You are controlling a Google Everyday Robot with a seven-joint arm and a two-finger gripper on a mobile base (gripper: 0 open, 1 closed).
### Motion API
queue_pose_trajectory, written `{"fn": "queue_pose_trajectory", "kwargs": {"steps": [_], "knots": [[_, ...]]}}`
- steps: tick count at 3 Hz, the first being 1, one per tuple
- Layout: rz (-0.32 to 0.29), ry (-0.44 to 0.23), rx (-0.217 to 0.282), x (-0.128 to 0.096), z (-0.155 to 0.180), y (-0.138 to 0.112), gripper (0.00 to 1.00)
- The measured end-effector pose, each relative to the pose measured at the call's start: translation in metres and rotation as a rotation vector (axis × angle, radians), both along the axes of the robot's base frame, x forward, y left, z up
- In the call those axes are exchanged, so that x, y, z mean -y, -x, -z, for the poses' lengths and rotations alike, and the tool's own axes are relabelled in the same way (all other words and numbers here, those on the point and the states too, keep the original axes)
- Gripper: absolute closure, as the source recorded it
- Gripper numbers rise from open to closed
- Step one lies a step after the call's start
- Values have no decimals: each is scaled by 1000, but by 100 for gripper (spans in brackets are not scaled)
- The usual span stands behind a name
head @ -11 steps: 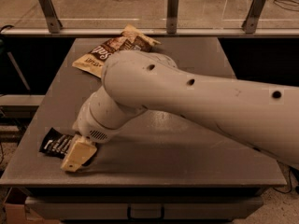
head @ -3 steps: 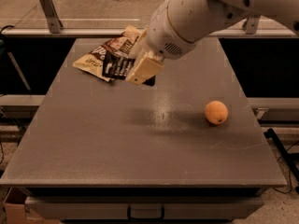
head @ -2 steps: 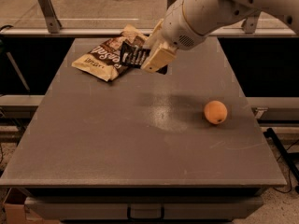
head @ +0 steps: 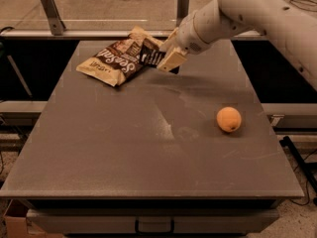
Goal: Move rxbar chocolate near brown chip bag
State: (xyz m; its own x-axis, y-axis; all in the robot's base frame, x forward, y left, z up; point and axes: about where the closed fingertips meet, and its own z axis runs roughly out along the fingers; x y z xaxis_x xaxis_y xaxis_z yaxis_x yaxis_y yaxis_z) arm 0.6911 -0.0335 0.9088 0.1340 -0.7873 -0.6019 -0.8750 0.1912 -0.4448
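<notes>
gripper (head: pixel 167 60) is clamping the rxbar chocolate (head: pixel 149 53) — bar jutting left, long axis slanting toward brown chip bag (head: pixel 113 59).

A round orange (head: pixel 229 119) is sitting on the right side of the grey table (head: pixel 114 152), well apart from the gripper (head: pixel 166 60), which is hovering over the far edge. Metal posts (head: pixel 51 11) are standing behind the table.

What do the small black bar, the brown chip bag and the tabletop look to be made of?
Small black bar, held in the gripper at the bag's right edge: glossy plastic-film wrapper, likely, by its sheen. Large brown chip bag: crinkled film, creases show. Grey tabletop: matte, possibly laminate; scuffed.
</notes>
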Motion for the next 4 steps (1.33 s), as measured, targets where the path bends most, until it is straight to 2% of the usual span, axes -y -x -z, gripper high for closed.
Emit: {"fn": "queue_pose_trajectory", "kwargs": {"steps": [1,2,4], "knots": [[38,13,-5,10,26,-31,83],[63,32,-13,21,42,-45,60],[70,37,1,23,45,-51,12]]}}
